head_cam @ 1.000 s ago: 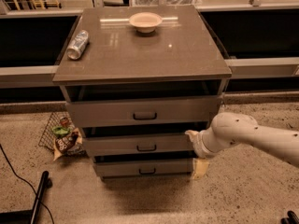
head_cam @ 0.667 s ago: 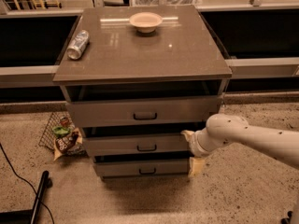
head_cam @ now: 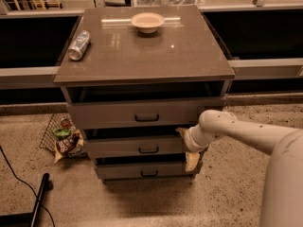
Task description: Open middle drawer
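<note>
At 8 o'clock in the view a black cable [head_cam: 14, 169] runs across the speckled floor [head_cam: 227, 197]. A wire basket [head_cam: 56, 135] of snack packets sits on the floor at 9 o'clock. Just right of it stands the grey-brown cabinet [head_cam: 142, 56]. A silver can [head_cam: 78, 45] lies on its side at 10 o'clock of the cabinet top. A pale bowl [head_cam: 147, 21] stands upright at 12 o'clock, well apart from the can.

3 drawers stack below. The middle drawer [head_cam: 118, 148] sits between the top drawer [head_cam: 104, 115] and the bottom drawer [head_cam: 118, 170], with a dark gap showing above its front. Its small dark handle [head_cam: 148, 150] is at centre.

The gripper [head_cam: 186, 147] is at 3 o'clock of that handle, at the right end of the middle drawer's front. Its 2 tan fingers [head_cam: 191, 161] are spread apart. 1 is by the front's upper edge and the other is lower, at 6 o'clock, over the bottom drawer's right end. Whether they touch the front cannot be told. The white arm [head_cam: 246, 136] reaches in from 4 o'clock.
</note>
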